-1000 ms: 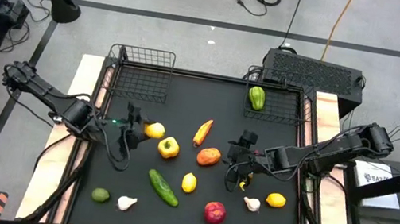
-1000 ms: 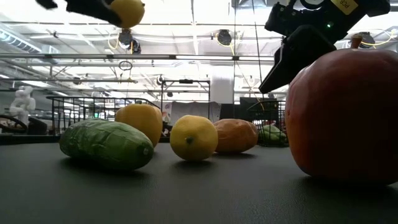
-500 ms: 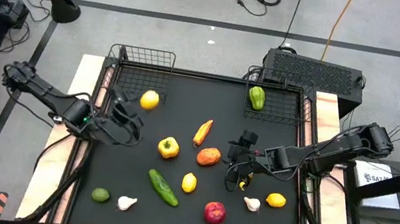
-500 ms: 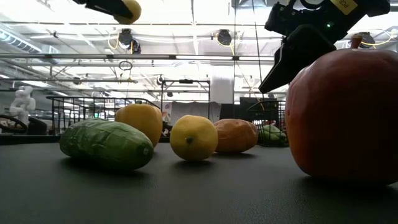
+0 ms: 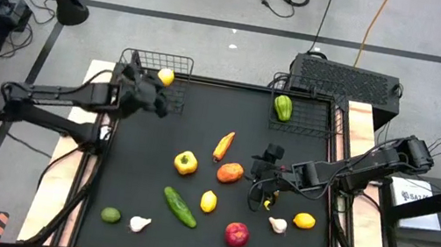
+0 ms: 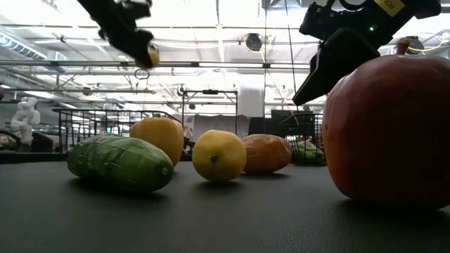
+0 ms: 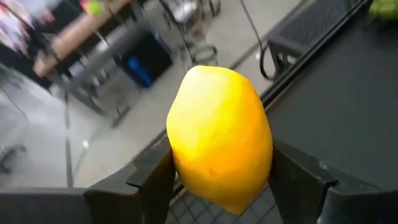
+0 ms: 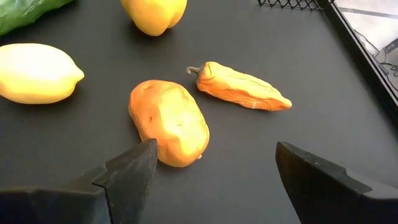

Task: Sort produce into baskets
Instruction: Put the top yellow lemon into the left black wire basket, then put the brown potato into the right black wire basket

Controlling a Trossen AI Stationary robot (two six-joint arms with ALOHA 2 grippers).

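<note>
Left claw [image 5: 155, 87] now carries the small yellow toy lemon [image 5: 166, 77] over the left black wire-mesh basket [image 5: 154, 81].

A moment ago it hung lower over the black tabletop [image 5: 202, 129]; it has swung up to the basket's near rim, jaws clamped on the lemon's sides. The right claw [image 5: 264, 182] hasn't budged, jaws spread wide just beside the orange lumpy potato [image 5: 229, 173].

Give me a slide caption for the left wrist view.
Left gripper holding a yellow lemon above a wire basket.
</note>
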